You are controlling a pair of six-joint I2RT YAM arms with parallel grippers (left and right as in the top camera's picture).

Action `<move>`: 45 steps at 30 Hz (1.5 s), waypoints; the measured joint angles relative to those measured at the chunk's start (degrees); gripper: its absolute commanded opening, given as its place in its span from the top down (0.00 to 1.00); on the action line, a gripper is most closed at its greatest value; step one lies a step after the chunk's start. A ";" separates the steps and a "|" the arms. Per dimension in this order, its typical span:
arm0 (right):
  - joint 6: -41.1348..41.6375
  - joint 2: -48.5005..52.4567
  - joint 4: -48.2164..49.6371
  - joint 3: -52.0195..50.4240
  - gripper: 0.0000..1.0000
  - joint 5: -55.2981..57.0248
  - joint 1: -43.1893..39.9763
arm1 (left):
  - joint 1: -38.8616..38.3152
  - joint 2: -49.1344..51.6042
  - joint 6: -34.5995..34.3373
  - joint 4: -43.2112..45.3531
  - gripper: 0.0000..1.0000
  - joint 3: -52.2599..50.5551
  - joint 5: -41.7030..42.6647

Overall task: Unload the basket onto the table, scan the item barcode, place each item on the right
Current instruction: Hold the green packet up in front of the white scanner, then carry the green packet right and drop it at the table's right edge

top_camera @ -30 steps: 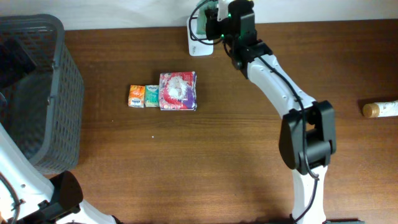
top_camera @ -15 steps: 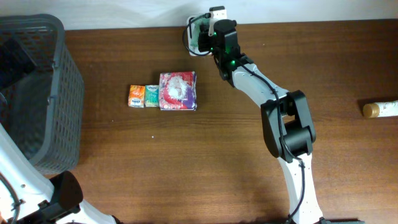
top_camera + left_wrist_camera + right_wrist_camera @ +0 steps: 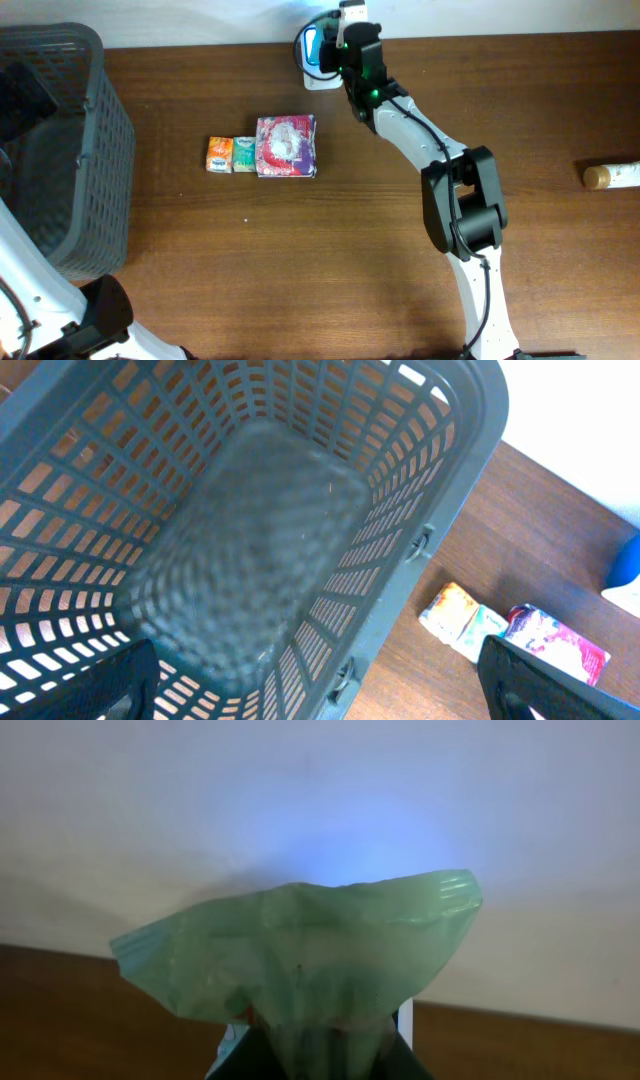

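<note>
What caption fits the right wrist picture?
Green packet pinched in the right end effector, blue glow on the wall behind.

The premises appeared to be a mock shop checkout: a wooden table (image 3: 300, 260) carried a grey shopping basket (image 3: 60, 150), packets (image 3: 286, 146) right of the basket, and a blue-lit scanner (image 3: 315, 62) further right.

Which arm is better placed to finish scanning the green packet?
Right. The right gripper holds the green packet at the scanner, where blue light glows. The left gripper hangs open over the basket, far from both.
</note>
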 measured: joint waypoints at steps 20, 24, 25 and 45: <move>-0.31 1.29 -9.73 5.64 0.91 1.38 -0.28 | 0.00 0.00 0.00 0.00 0.01 0.00 0.00; 6.69 -1.75 -24.11 5.95 0.96 3.74 -3.39 | 0.00 0.00 0.00 0.00 0.01 0.00 0.02; 9.07 -3.37 -27.54 5.97 0.96 4.26 -5.35 | 0.00 0.00 0.00 0.02 0.01 0.00 0.00; 20.26 -9.03 -67.91 6.73 0.21 6.51 -52.26 | 0.00 0.00 -0.02 -0.02 0.01 0.00 0.00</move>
